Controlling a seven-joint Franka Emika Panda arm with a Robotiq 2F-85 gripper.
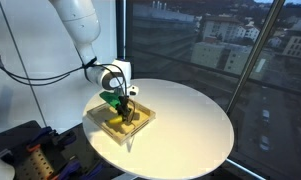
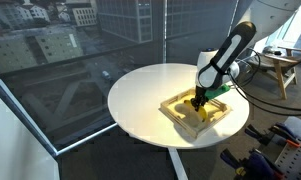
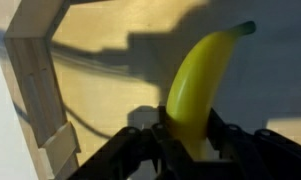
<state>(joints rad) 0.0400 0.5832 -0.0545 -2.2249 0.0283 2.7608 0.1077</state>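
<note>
A yellow banana [image 3: 198, 85] with a green tip stands out from between my black fingers in the wrist view. My gripper [image 3: 193, 135] is shut on its middle. Beneath it lies the floor of a shallow wooden tray [image 3: 100, 80], whose corner wall shows at the left. In both exterior views the gripper [image 1: 120, 103] [image 2: 198, 100] hangs low inside the wooden tray [image 1: 142, 121] [image 2: 176, 102], with something yellow under it. The tray sits on a round white table [image 1: 185, 125] [image 2: 140, 95]. Whether the banana touches the tray floor cannot be told.
The tray lies near the table's edge on the robot's side. A large window with a city view stands behind the table. Dark equipment [image 1: 25, 145] stands by the robot's base, and a wooden chair [image 2: 280, 65] is at the back.
</note>
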